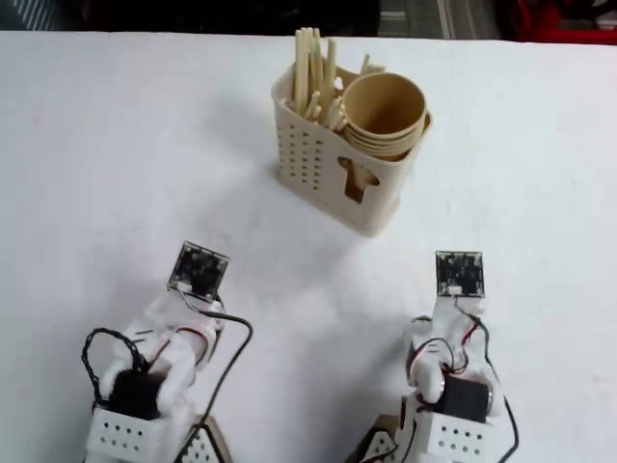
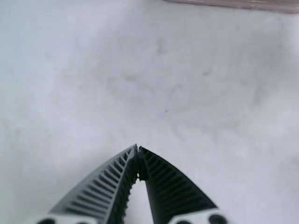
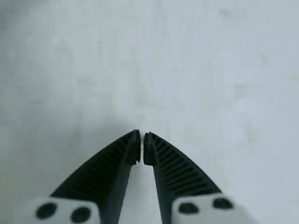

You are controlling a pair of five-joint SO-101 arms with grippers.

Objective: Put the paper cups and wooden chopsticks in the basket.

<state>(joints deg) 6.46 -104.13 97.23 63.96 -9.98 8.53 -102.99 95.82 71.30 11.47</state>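
The wooden chopsticks (image 1: 313, 63) are stood on end inside the basket (image 1: 328, 169), long axes near upright, tips up. The paper cups (image 1: 386, 114) are nested beside them in the basket, mouths up. The jaws of the left gripper (image 2: 138, 151) are closed together on nothing. The jaws of the right gripper (image 3: 141, 140) are all but touching, holding nothing. Both are held over bare bench (image 1: 116, 145), well apart from the basket.

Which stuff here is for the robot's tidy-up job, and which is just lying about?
For the job:
cream plastic basket with holes
stack of tan paper cups, inside the basket
pale wooden chopsticks, standing in the basket
left end effector and right end effector, both shut and holding nothing

Just there:
white table
red object beyond the table's far edge
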